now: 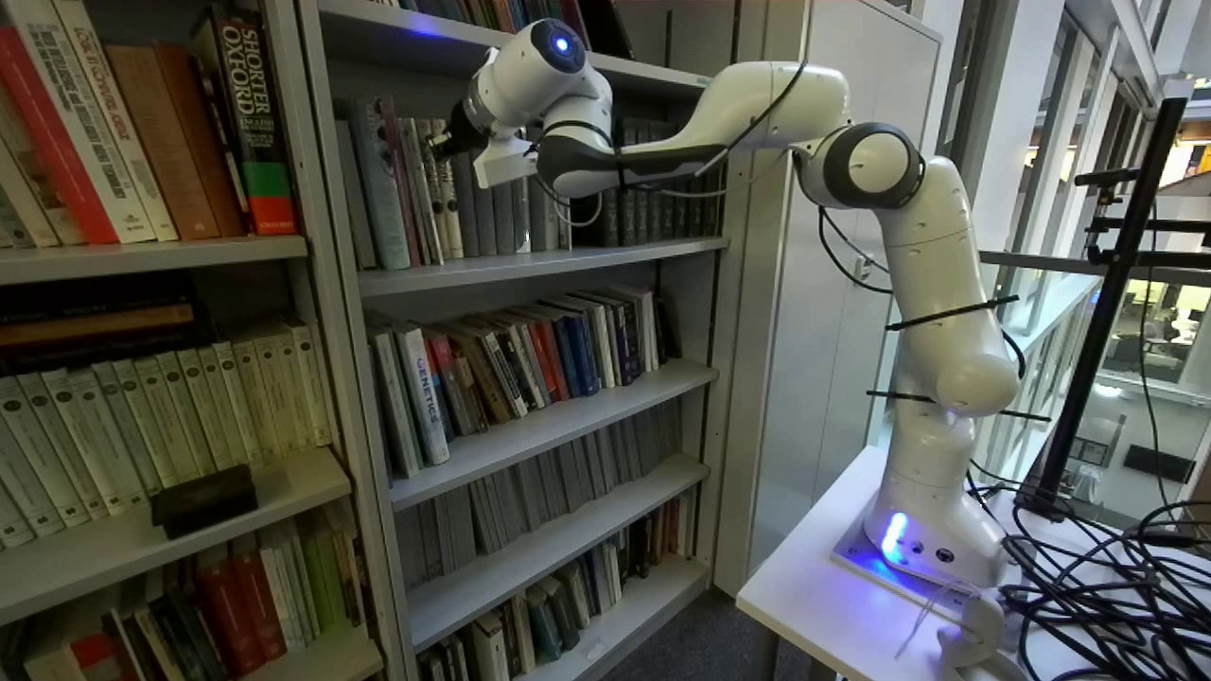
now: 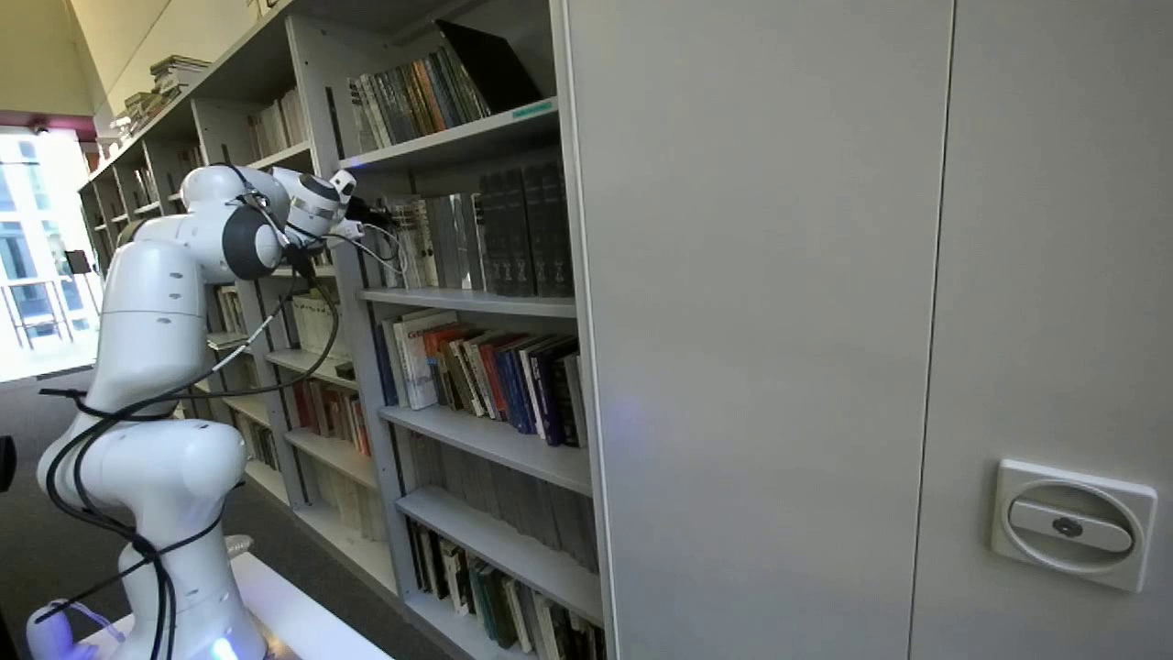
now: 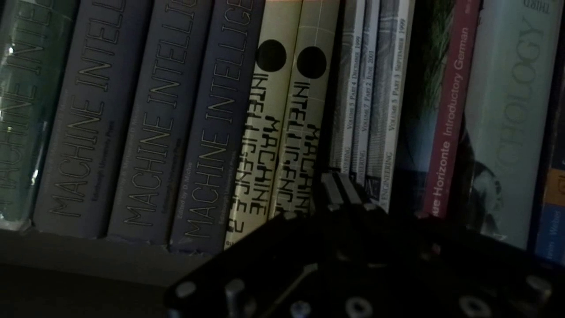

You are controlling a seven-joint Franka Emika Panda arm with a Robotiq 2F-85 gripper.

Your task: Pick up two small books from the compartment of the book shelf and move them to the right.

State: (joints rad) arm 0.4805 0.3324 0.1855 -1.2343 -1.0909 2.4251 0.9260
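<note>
Compartment, upright books just ahead of hand, jaws together

Compartment: above its books we see open space up to the board.
Row end: a grey post blocks us.
Front: the arm bars our way, its gripper before thin booklets.
Dark strip beside the cream book: perhaps a slot, too dim for us.
</note>
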